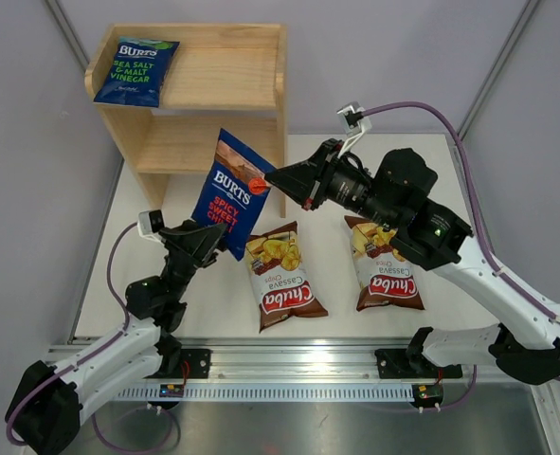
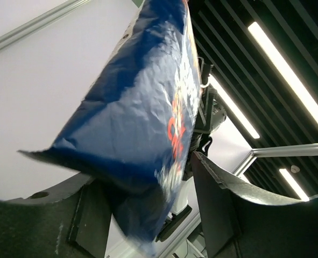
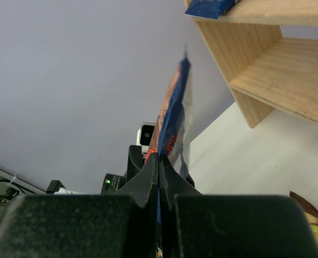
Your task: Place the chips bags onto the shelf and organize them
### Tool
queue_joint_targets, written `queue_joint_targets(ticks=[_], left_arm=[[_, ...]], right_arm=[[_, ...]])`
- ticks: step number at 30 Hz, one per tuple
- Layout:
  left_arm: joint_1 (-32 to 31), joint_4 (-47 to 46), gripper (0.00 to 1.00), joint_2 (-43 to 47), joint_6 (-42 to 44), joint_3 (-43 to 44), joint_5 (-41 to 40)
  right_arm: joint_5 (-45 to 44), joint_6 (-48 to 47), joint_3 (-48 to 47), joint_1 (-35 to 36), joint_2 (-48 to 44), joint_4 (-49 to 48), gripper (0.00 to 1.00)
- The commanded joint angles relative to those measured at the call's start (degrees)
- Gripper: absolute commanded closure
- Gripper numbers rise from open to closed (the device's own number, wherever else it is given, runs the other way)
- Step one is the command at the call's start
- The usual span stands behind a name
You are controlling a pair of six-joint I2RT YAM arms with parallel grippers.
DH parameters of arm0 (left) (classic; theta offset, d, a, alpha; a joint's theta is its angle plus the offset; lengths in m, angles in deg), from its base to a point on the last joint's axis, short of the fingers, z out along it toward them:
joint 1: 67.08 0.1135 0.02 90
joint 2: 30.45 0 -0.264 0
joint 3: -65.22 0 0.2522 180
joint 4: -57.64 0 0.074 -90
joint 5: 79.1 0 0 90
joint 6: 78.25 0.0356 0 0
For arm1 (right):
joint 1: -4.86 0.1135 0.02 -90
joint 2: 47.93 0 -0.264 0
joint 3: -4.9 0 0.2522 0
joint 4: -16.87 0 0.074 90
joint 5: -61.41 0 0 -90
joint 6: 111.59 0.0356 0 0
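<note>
Burts bag (image 1: 232, 194) hangs upright before the shelf (image 1: 232, 71), long axis vertical, right gripper (image 1: 272, 176) pinched tight on its side edge, left gripper (image 1: 223, 237) directly beneath, jaws half-wide astride the bottom end, not clamped.

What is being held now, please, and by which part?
The blue Burts bag, pinched at its side edge by the right fingers; left fingers straddle its bottom.

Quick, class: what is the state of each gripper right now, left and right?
Left gripper: open, straddling the lower end of the raised Burts bag.
Right gripper: shut on the raised Burts bag, at its side edge.
</note>
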Motion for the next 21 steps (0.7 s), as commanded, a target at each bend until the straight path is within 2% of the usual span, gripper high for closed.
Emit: queue_joint_targets(ticks=[1, 4, 9, 16, 21], left_arm=[[-0.3, -17.8, 0.42, 1.6, 2.9, 0.3, -1.5], [-0.3, -17.4, 0.49, 2.4, 3.3, 0.1, -1.9], [-0.3, -14.9, 0.54, 4.1, 4.1, -0.6, -2.3], [-0.3, -11.6, 0.55, 5.3, 4.9, 0.0, -1.8], [-0.3, -11.3, 0.68, 4.7, 4.8, 0.6, -1.3]], right_arm=[[-1.6, -0.7, 3.0, -0.4, -2.4, -4.5, 1.0], [-3.2, -0.9, 5.7, -0.5, -3.9, -5.6, 1.0], [-6.1, -1.9, 7.5, -0.8, -5.5, -5.3, 1.0], [-12.7, -2.4, 9.8, -1.0, -7.4, -6.6, 1.0], [-12.6, -1.7, 11.0, -1.0, -7.8, -8.1, 1.0]])
